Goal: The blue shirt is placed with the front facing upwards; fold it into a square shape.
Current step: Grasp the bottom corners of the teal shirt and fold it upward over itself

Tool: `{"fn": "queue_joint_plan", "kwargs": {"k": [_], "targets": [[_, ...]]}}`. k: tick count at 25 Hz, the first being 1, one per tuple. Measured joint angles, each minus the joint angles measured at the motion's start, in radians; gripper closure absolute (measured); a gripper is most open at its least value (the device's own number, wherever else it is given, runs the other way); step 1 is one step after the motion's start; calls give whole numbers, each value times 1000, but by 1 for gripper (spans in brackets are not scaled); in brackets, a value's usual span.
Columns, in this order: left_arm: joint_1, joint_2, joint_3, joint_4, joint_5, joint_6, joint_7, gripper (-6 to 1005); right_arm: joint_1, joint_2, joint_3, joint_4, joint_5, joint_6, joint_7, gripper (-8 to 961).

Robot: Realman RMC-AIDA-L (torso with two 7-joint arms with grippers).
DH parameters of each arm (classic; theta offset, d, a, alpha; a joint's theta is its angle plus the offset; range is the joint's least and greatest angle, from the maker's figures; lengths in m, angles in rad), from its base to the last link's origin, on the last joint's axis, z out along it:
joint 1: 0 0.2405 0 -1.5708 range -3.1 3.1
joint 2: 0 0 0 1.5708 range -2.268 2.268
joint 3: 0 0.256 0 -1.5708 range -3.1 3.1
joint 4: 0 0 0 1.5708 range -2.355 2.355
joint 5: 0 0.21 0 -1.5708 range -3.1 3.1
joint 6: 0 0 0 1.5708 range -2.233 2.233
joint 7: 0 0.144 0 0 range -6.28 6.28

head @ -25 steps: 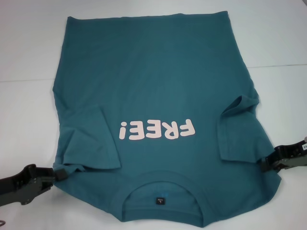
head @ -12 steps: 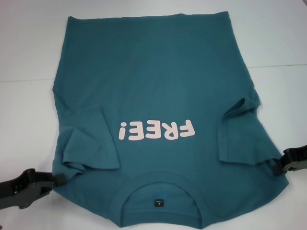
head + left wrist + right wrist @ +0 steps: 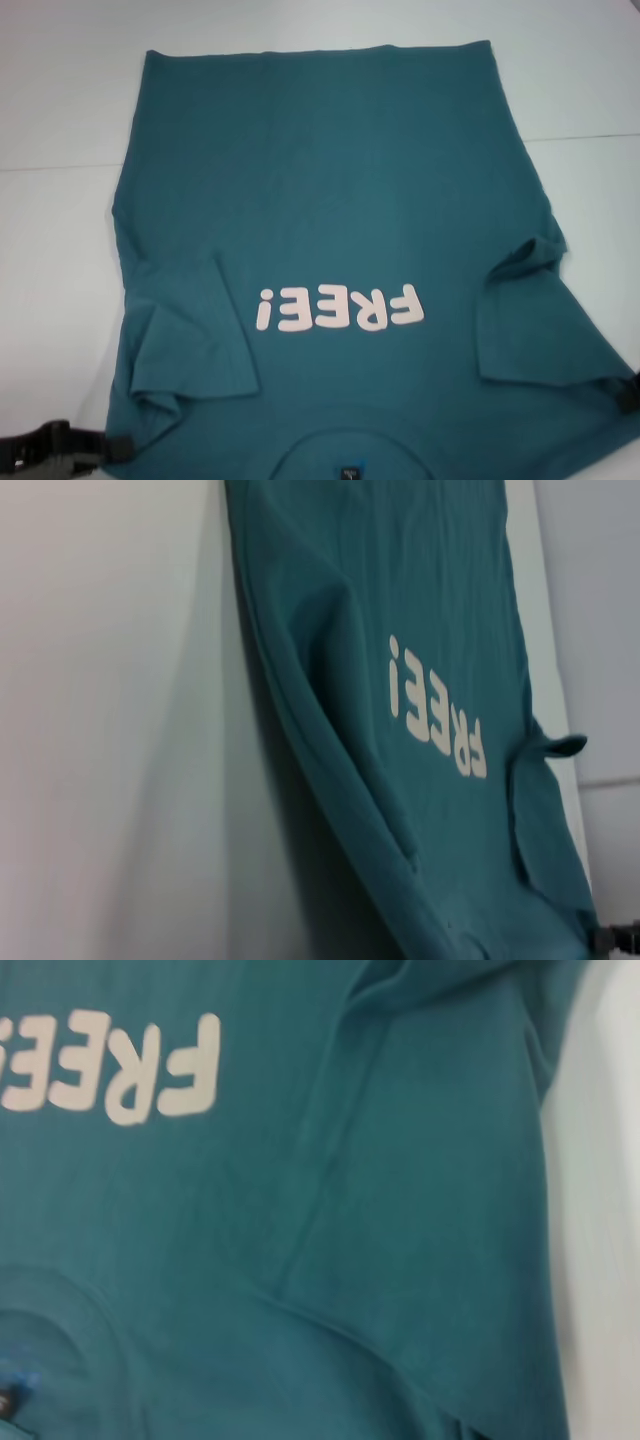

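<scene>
My left tool (image 3: 108, 450) sits at the near left shoulder edge of the blue shirt (image 3: 330, 200), its black tip touching the cloth just below the folded left sleeve (image 3: 190, 335); it looks clamped on that shoulder edge, though only the tip and a stretch of dark body show in my head view. My right tool (image 3: 628, 392) is at the opposite shoulder edge, barely in view beside the folded right sleeve (image 3: 535, 320), and I cannot tell how its fingers stand. From the left wrist camera it shows as a small dark piece (image 3: 615, 940) at the shirt's far corner.

The shirt lies front up on the white counter (image 3: 60, 120), collar (image 3: 345, 455) nearest me and hem (image 3: 320, 50) farthest. The pale pink "FREE!" print (image 3: 340, 308) reads upside down to me, between the two sleeves, both of which are folded inward over the chest. A small black label (image 3: 350, 470) sits inside the collar. The body of the shirt lies mostly flat, with soft wrinkles by each sleeve.
</scene>
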Motion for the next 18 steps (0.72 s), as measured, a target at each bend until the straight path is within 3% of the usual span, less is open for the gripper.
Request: {"fn": "queue_joint_plan", "kwargs": {"k": [12,18], "targets": [[63,-23,28,52,56,129,26,963,-37,13,1,-2,-36,-67,-45,937],[27,-16,25,33,22,127,44,963,-26,18,27,-3,29,-63,-72,936]]}}
